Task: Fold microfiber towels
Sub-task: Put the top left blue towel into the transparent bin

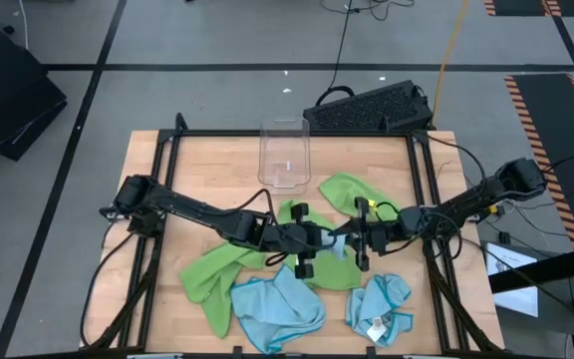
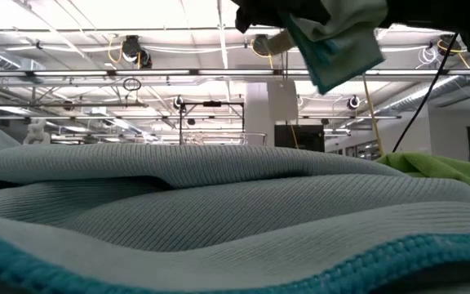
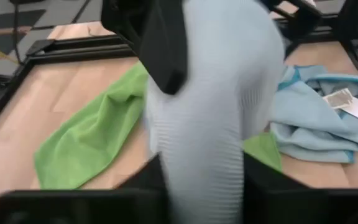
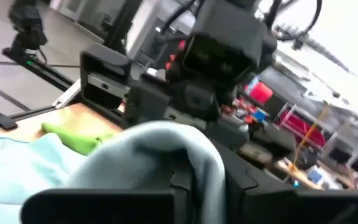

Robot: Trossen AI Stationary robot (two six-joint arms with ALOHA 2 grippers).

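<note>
Wooden table (image 1: pixel 197 170) held scattered towels while both arms met at its middle over a raised blue towel (image 3: pixel 210 118).

Left gripper (image 1: pixel 307 244) and right gripper (image 1: pixel 359 239) faced each other, each pinching the blue towel between narrow fingers; it hung off the surface between them. A green towel (image 1: pixel 217 274) lay spread beneath and to the left, another green one (image 1: pixel 352 189) near a clear bin (image 1: pixel 284 155). Two crumpled blue towels (image 1: pixel 277 309) sat at the near edge, the right one (image 1: pixel 377 304) showing a white tag (image 3: pixel 347 102).
</note>
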